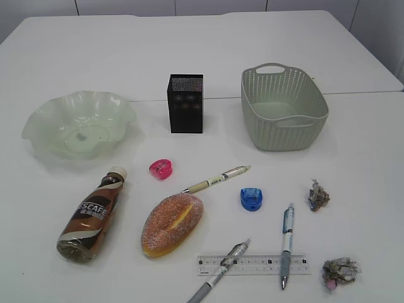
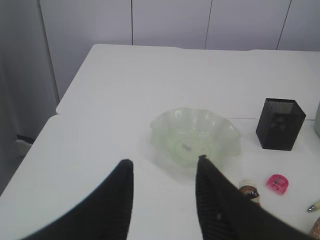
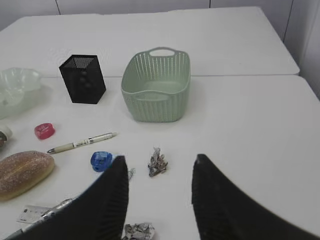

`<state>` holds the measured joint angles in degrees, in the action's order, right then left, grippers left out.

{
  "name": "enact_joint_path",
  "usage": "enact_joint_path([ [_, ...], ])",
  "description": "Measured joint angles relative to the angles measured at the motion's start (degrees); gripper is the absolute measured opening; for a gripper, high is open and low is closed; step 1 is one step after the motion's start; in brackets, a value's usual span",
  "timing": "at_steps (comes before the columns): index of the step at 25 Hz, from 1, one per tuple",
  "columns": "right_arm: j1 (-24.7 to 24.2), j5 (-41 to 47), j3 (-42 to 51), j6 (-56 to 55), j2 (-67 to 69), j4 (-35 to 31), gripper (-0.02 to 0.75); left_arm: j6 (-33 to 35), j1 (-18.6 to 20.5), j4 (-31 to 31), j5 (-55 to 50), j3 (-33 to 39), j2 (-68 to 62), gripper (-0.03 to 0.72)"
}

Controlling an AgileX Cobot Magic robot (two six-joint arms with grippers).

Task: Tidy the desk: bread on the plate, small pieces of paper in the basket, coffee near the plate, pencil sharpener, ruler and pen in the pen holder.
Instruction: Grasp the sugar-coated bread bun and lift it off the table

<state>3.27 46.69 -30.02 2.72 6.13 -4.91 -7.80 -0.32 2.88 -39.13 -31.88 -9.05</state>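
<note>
On the desk (image 1: 366, 189) lie the bread (image 1: 172, 224), the coffee (image 1: 93, 214) on its side, a pink pencil sharpener (image 1: 161, 169) and a blue one (image 1: 251, 199), three pens (image 1: 216, 179), the ruler (image 1: 254, 265) and two paper scraps (image 1: 319, 195). Behind them stand the plate (image 1: 38, 120), the pen holder (image 1: 186, 104) and the basket (image 1: 284, 132). No gripper shows in the exterior view. My left gripper (image 2: 165, 161) hangs open and empty before the plate (image 2: 165, 122). My right gripper (image 3: 160, 158) is open and empty above a paper scrap (image 3: 157, 163).
Two pens (image 1: 287, 243) lie across the ruler near the front edge. A second paper scrap (image 3: 139, 231) sits just below the right gripper's left finger. A seam (image 1: 372, 93) crosses the desk behind the basket. White wall panels stand beyond the far edge.
</note>
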Motion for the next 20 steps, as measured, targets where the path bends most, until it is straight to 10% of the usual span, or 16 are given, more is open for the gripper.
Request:
enact_joint_path([
  [20,0.0,-11.2,-13.1,-0.3,40.7,0.0,0.314,0.5,-12.8,-2.9,7.7,-5.1,-31.2,0.267],
])
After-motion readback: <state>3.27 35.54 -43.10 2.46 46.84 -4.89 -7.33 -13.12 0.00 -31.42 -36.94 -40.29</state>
